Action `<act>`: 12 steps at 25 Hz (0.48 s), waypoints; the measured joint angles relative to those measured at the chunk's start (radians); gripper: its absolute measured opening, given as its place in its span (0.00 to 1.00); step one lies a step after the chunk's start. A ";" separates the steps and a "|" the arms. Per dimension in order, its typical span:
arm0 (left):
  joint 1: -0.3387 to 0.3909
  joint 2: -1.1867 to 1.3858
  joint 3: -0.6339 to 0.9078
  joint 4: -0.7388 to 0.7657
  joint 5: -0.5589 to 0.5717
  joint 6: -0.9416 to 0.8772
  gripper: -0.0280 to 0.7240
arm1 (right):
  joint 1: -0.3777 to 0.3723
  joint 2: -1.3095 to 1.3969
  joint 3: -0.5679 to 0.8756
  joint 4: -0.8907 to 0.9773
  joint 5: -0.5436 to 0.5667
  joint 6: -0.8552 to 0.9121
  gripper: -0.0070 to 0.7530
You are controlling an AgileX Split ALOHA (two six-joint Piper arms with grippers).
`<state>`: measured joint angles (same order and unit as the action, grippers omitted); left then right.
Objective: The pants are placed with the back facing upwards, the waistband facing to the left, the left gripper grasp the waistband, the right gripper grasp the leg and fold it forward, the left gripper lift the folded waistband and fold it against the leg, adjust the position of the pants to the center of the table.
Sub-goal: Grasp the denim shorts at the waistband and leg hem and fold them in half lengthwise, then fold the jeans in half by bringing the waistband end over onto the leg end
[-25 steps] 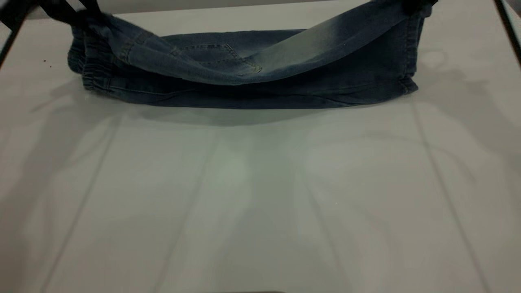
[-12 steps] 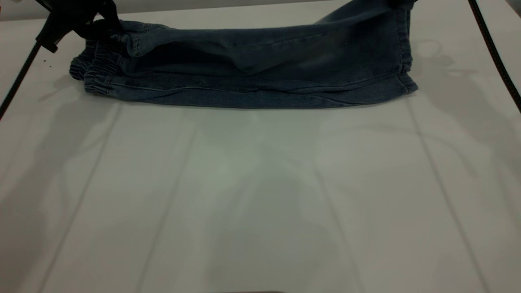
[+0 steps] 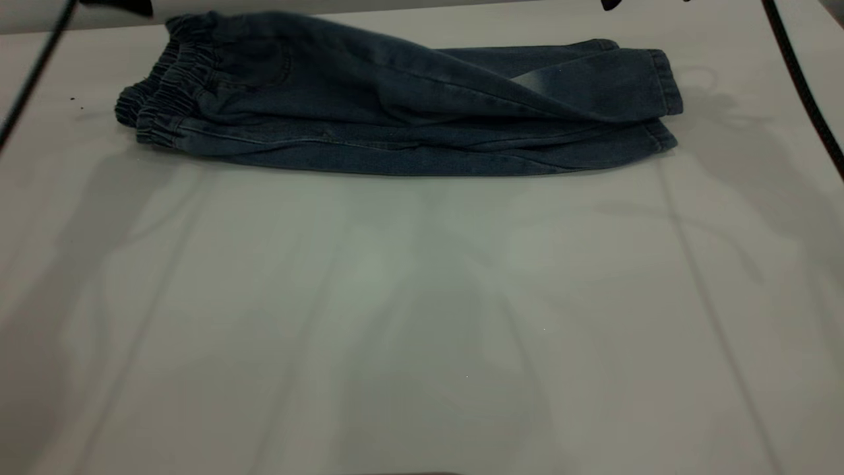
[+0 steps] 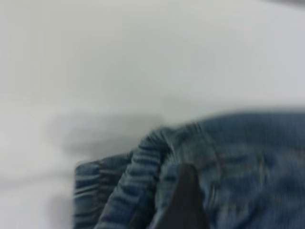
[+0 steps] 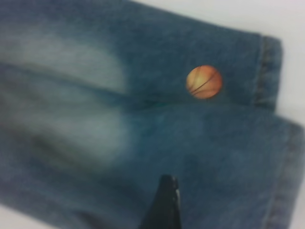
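The pants (image 3: pixel 395 112), long blue denim ones, lie folded lengthwise at the far part of the white table (image 3: pixel 422 316). The ruched waistband (image 3: pixel 168 89) is at the left and the hems are at the right. The leg (image 3: pixel 593 72) with a whitish faded patch lies on top. Only a black tip of my left gripper (image 3: pixel 125 5) shows at the top edge, above and clear of the waistband (image 4: pixel 138 162). One fingertip (image 4: pixel 183 195) hovers over the band. My right gripper (image 3: pixel 610 4) is lifted off the hems. One finger (image 5: pixel 164 202) hangs over the denim, near an orange basketball print (image 5: pixel 204 81).
A black cable (image 3: pixel 33 72) slants down at the far left and another cable (image 3: pixel 801 79) runs along the far right. The table's back edge (image 3: pixel 461 5) lies just behind the pants. Bare white tabletop stretches from the pants to the near edge.
Both grippers have let go of the denim and risen toward the back edge. The raised half of the pants has dropped flat onto the lower half.
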<state>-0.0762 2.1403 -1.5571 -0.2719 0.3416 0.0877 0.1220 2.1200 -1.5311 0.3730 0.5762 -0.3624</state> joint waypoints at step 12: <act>0.050 0.036 -0.058 0.304 0.308 0.096 0.78 | 0.128 -0.028 0.000 0.235 0.240 -0.122 0.76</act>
<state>-0.0261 2.1766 -1.6149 0.0322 0.6495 0.1833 0.2504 2.0918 -1.5311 0.6078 0.8159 -0.4847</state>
